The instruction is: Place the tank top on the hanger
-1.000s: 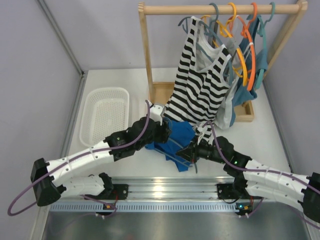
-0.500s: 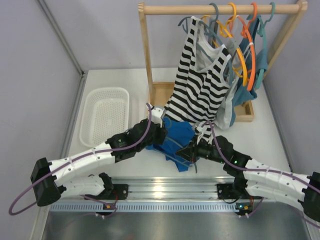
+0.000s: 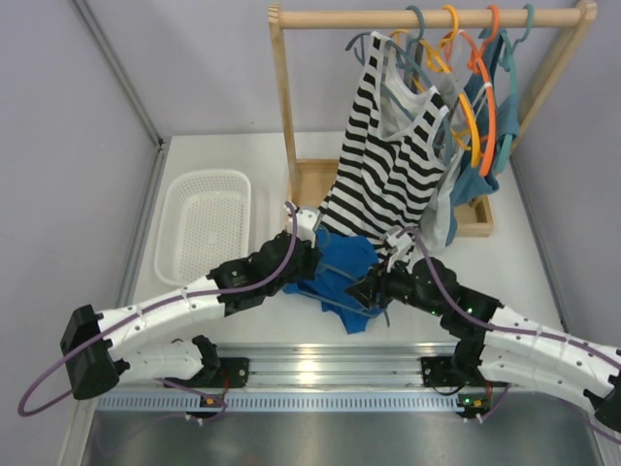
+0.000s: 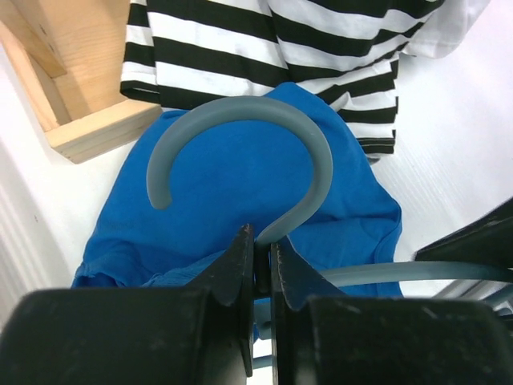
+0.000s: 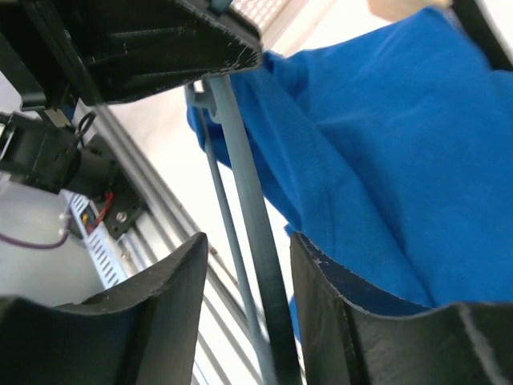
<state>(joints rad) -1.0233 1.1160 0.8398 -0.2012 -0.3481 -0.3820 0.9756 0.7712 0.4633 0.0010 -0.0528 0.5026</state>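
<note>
The tank top (image 3: 342,264) lies crumpled on the table (image 3: 505,262), just below the striped top (image 3: 388,165) and reaching its hem. The hanger (image 4: 240,109) sits over the blue cloth, with its hook toward the striped top. The left gripper (image 4: 258,241) is clamped on the hanger's neck, just under the hook. The right gripper (image 5: 248,257) has its fingers apart on the tank top's far side from the striped top. A hanger bar runs between them, and blue cloth lies against one finger.

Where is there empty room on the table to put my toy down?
The bare white table right of the wooden rack base is free, and so is the strip behind the white plastic basket. The middle is crowded: the left gripper and right gripper crowd around the royal-blue tank top and slate-blue hanger.
</note>
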